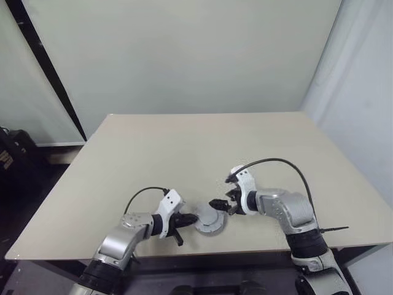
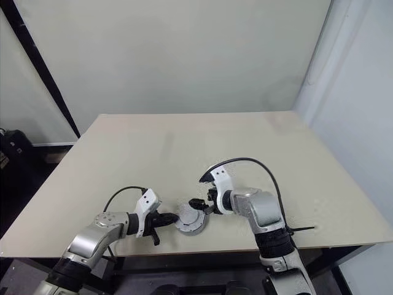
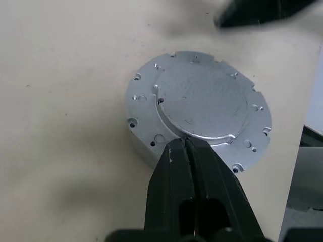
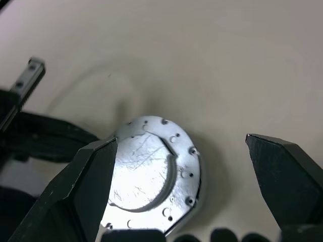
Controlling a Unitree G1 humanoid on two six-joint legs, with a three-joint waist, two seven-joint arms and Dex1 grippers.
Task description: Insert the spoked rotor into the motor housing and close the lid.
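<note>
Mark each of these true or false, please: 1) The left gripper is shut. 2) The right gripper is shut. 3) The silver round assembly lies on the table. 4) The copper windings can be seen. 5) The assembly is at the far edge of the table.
1) True: the left gripper is shut, its tips at the silver assembly.
2) False: the right gripper is open, with the assembly between its fingers.
3) True: it lies on the table.
4) False: a flat silver lid covers the top.
5) False: it is near the robot's edge.
</note>
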